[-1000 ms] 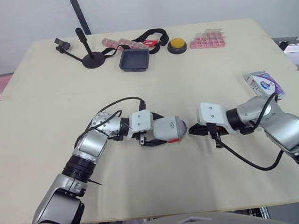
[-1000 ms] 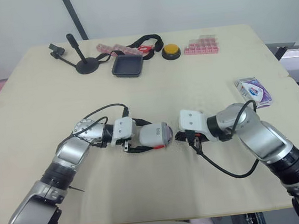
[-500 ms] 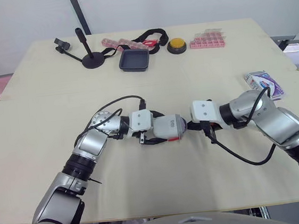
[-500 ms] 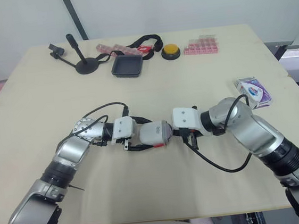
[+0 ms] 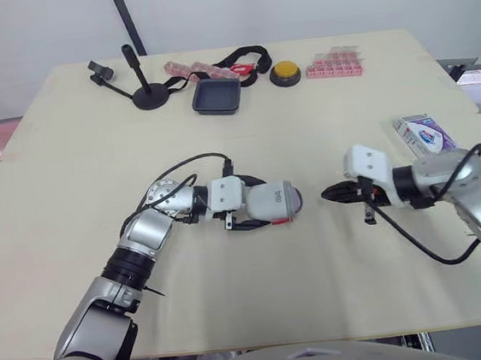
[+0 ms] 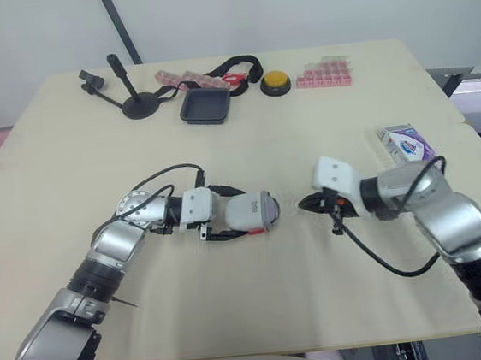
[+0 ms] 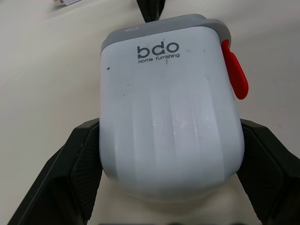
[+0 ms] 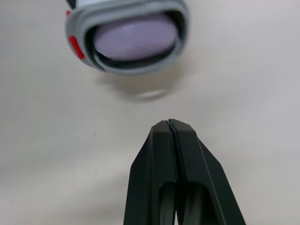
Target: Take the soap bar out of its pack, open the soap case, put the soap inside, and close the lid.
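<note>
Open gap between soap case [image 5: 271, 204] and right hand [image 5: 326, 195]; soap pack [image 5: 423, 133] near right edge; tray [image 5: 216, 96], stand [image 5: 150, 95] far back.

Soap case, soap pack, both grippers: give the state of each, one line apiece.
Soap case: on its side on the table, clamped, lavender soap inside.
Soap pack: lying on the table, clear of both grippers.
Left gripper: shut on the soap case.
Right gripper: shut, empty, tips facing the case's end across a gap.
</note>
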Motion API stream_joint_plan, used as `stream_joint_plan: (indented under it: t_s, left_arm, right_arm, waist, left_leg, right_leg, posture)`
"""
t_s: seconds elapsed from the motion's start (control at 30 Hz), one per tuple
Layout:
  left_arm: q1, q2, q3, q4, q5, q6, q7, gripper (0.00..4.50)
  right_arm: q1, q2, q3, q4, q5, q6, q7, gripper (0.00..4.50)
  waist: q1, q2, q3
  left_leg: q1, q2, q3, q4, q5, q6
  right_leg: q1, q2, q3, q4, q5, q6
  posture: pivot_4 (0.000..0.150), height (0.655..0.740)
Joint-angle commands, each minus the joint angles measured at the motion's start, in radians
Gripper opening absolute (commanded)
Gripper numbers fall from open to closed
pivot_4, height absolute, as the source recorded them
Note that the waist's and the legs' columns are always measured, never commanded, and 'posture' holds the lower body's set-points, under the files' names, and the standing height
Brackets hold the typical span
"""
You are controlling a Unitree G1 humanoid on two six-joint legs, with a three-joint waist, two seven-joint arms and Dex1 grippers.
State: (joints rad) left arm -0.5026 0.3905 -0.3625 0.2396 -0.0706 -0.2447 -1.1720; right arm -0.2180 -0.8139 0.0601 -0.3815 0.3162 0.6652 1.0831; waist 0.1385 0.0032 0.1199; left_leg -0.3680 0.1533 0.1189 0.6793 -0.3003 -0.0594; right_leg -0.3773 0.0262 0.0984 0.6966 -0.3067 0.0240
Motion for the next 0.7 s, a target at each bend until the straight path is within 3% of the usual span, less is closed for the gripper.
stream_joint_plan:
  t_s: [0.03,0.2,0.43,0.7]
  left_arm:
    - [-0.002,0.003,0.044,0.016,-0.025,-0.07,0.018,3.47]
    - [-0.006,-0.022,0.061,0.068,-0.01,-0.181,0.067,3.47]
    - [-0.011,-0.032,0.052,0.114,0.007,-0.342,0.094,3.47]
    - [-0.029,-0.035,0.044,0.151,0.008,-0.404,0.091,3.47]
  right_arm:
    - [0.104,-0.001,-0.116,-0.067,0.133,0.077,0.002,0.57]
    - [0.238,0.135,-0.254,-0.146,0.388,0.288,-0.117,2.18]
    - [0.186,0.293,-0.356,-0.14,0.674,0.556,-0.371,4.49]
    - [0.113,0.331,-0.35,-0.101,0.836,0.652,-0.529,4.49]
  waist:
    - [0.003,0.0,0.0]
    - [0.002,0.0,0.0]
    - [0.005,0.0,0.0]
    - [0.043,0.0,0.0]
  left_leg:
    - [0.0,0.0,0.0,0.0,0.0,0.0]
    - [0.0,0.0,0.0,0.0,0.0,0.0]
    - [0.002,-0.004,0.0,0.0,0.0,0.0]
    - [0.011,-0.004,0.0,-0.003,-0.001,-0.001]
  right_leg:
    - [0.0,0.0,0.0,0.0,0.0,0.0]
    - [0.0,0.0,0.0,-0.002,0.0,0.0]
    - [0.003,0.001,-0.001,-0.003,0.0,0.0]
    - [0.008,0.002,-0.002,-0.008,0.0,0.001]
  posture:
    - [0.15,0.74]
    - [0.15,0.74]
    - [0.15,0.74]
    - [0.15,0.74]
